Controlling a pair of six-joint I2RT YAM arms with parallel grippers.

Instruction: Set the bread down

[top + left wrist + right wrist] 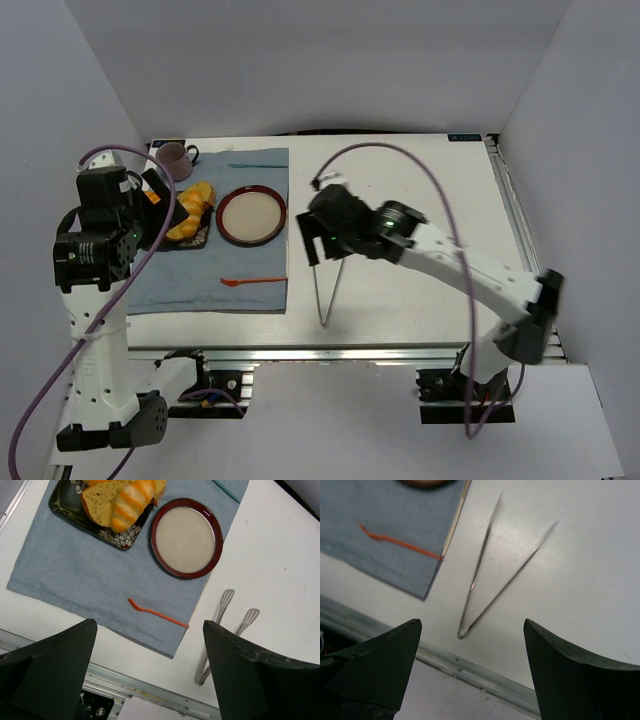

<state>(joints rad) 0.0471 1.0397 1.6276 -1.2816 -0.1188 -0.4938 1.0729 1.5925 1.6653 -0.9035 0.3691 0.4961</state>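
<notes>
The bread [131, 504], a golden-yellow roll with browner ridges, lies on a dark patterned tray [65, 507] beside a flat brown-crusted slice [102, 502]. To the tray's right an empty round plate [186, 536] with a dark red rim rests on the blue cloth [85, 575]. My left gripper [150, 625] hangs open high above the cloth's near edge, holding nothing. Open too and empty, my right gripper [472, 622] is above metal tongs [487, 580] lying on the white table. From the top view the tray [190, 238] is left of the plate [251, 216], and the right gripper [312, 242] is just right of the plate.
An orange spoon [157, 612] lies on the cloth near its front edge. A mug [175, 160] stands at the back left and a thin teal stick [245, 165] lies on the cloth behind the plate. The table's metal front rail [470, 672] runs below both grippers.
</notes>
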